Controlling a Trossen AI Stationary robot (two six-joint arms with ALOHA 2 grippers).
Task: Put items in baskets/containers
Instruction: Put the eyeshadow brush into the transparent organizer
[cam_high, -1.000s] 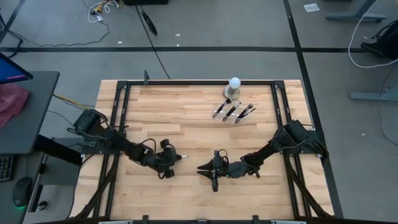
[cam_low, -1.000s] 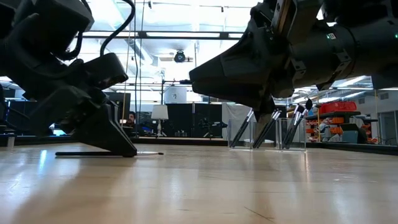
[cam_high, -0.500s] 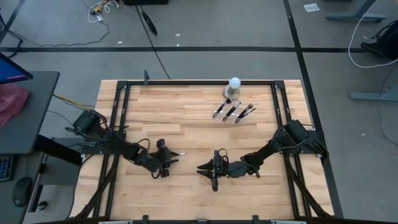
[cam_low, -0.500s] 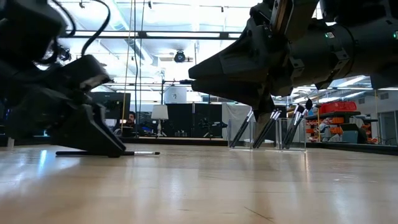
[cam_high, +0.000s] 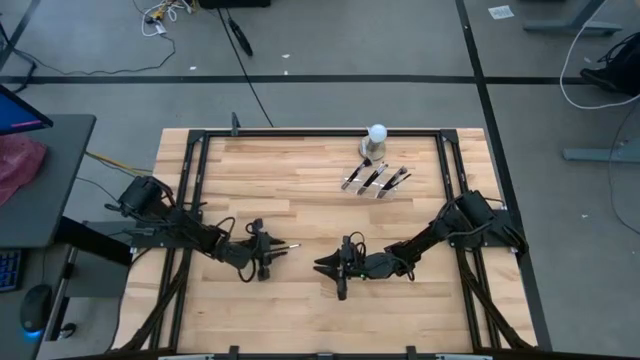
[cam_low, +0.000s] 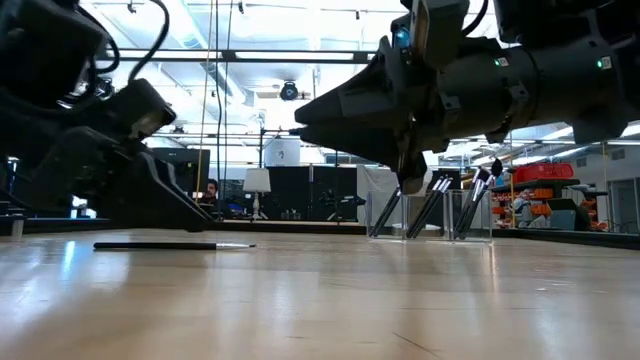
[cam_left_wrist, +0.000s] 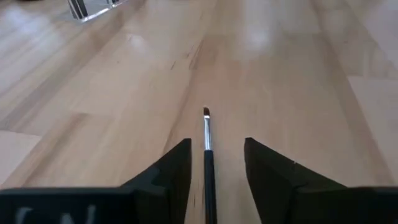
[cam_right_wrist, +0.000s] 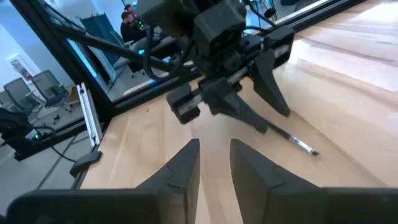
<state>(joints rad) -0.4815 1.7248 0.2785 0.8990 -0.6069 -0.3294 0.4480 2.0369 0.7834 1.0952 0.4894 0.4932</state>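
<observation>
- High view: the left gripper (cam_high: 268, 252) sits low over the pale wooden table (cam_high: 300, 190), just left of the middle, with a thin dark-handled makeup brush (cam_high: 283, 245) lying at its tip. The right gripper (cam_high: 330, 268) is close by, facing it. Up near the far edge there's a small clear plastic tray (cam_high: 376, 180) with a few brushes in it, right next to a white ball on a grey round base (cam_high: 376, 138).
- Low view: that loose brush (cam_low: 172, 245) lies flat on the wood, nothing gripping it. The tray (cam_low: 430, 215) stands further back with brushes leaning in it.
- Left wrist view: the fingers (cam_left_wrist: 171, 171) are spread, released, and the brush (cam_left_wrist: 207, 162) lies between them on the table, pale tip pointing away.
- Right wrist view: the right fingers (cam_right_wrist: 180, 168) stand a little apart with nothing between them; the left gripper (cam_right_wrist: 249, 93) and the brush (cam_right_wrist: 295, 140) are just ahead.
</observation>
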